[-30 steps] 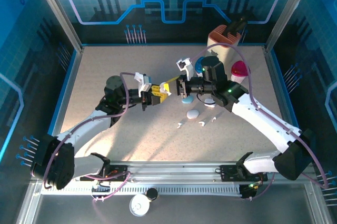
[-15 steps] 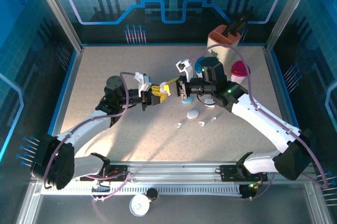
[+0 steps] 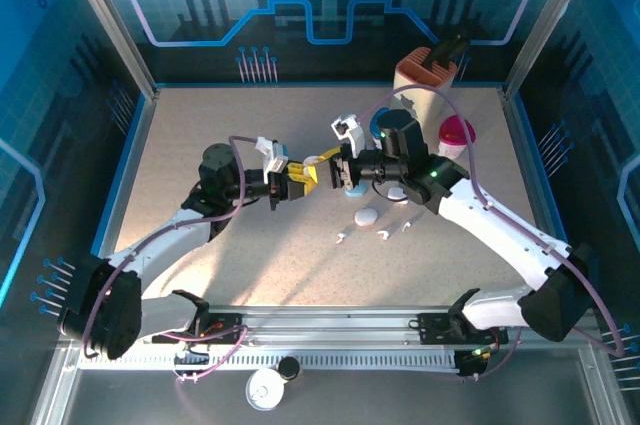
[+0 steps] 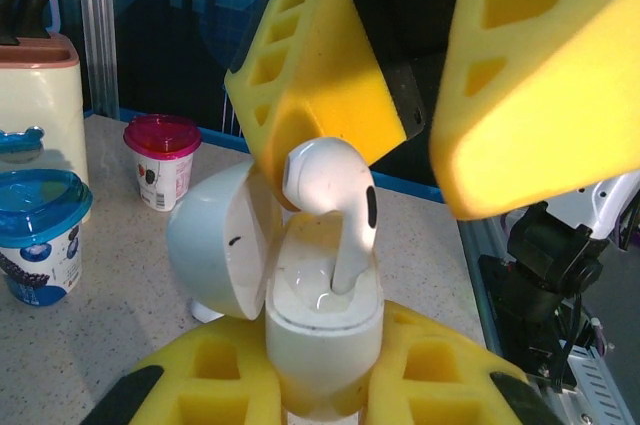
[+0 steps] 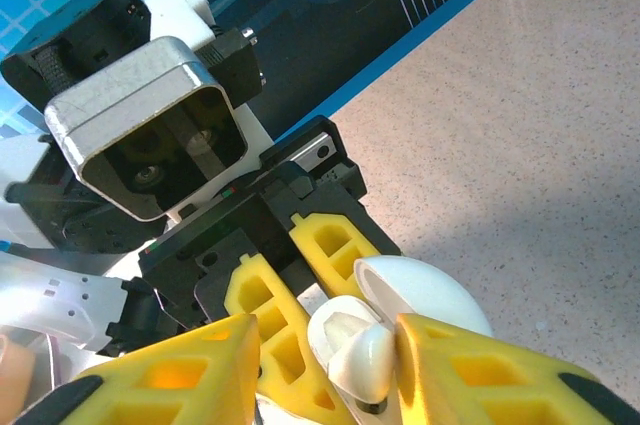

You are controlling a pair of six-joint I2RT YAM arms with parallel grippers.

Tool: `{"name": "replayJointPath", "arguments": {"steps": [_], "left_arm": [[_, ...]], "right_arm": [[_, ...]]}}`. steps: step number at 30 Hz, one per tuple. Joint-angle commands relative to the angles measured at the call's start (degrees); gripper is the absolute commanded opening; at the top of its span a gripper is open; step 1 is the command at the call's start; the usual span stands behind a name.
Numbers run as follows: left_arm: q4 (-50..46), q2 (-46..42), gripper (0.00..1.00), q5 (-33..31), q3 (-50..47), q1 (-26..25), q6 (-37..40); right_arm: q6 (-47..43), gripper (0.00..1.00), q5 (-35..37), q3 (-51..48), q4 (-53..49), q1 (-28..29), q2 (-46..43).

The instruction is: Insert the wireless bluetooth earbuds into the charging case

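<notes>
left wrist: earbud (image 4: pixel 335 200) in case (image 4: pixel 322 340); cup (image 4: pixel 40 240) label illegible

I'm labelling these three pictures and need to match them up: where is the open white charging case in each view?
Top external: charging case, a tiny white speck near table centre, among yellow fingers.
Left wrist: bottom centre, lid open to the left, an earbud standing in it.
Right wrist: bottom centre, earbud on top.
Shared landmark: the yellow fingers around the case.

Earbud (image 5: pixel 365 363) atop charging case (image 5: pixel 425 290), right claw (image 5: pixel 325 345) parted
</notes>
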Motion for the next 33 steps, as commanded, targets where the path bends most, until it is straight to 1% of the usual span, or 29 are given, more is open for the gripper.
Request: {"name": "replayJointPath", "arguments": {"steps": [1,5,8,12,14,16,20,23,27,29,33], "left_arm": [[3.73,-0.03,0.05,1.81,1.79,-0.38,-0.22],[4.23,0.2,0.05,1.74,1.71,-0.38,-0.3],[4.42,0.24,0.05,1.81,1.7,-0.38,-0.52],[4.48,0.31,0.05,1.65,1.62,-0.38,-0.34],[4.48,0.32,0.05,1.65,1.69,-0.39,-0.39],[4.43,0.32,0.05,1.71,1.71,-0.34,-0.38],[4.44,0.41,0.05,1.82,1.86,-0.38,-0.38],[4.25,0.32,0.05,2.0,1.88,-0.34,-0.22],[3.56,0.32,0.05,2.48,1.88,-0.36,0.22],[3.3,0.23,0.05,2.53,1.88,-0.38,0.4],[3.31,0.1,0.05,2.39,1.96,-0.34,0.55]], "right_arm": [[2.48,0.44,1.41,0.76,-0.43,-1.14,-1.67],[3.92,0.51,2.58,0.36,-0.42,-1.7,-2.94],[4.54,0.52,2.96,0.05,-0.49,-1.72,-3.19],[4.45,0.33,2.71,-0.12,-1.92,-1.72,-3.04],[3.71,0.21,2.86,0.2,-3.11,-1.63,-2.69],[3.4,0.14,2.75,0.46,-3.55,-1.55,-2.29],[3.36,0.07,2.05,1.42,-3.28,-1.22,-1.17],[3.29,0.06,1.63,2.43,-3.17,-0.9,-0.11],[3.46,0.07,1.65,3.27,-2.91,-0.51,0.8],[3.74,0.1,1.69,3.52,-2.8,-0.44,1.16],[3.81,0.19,1.94,4.68,-4.0,-0.24,1.86]]}}
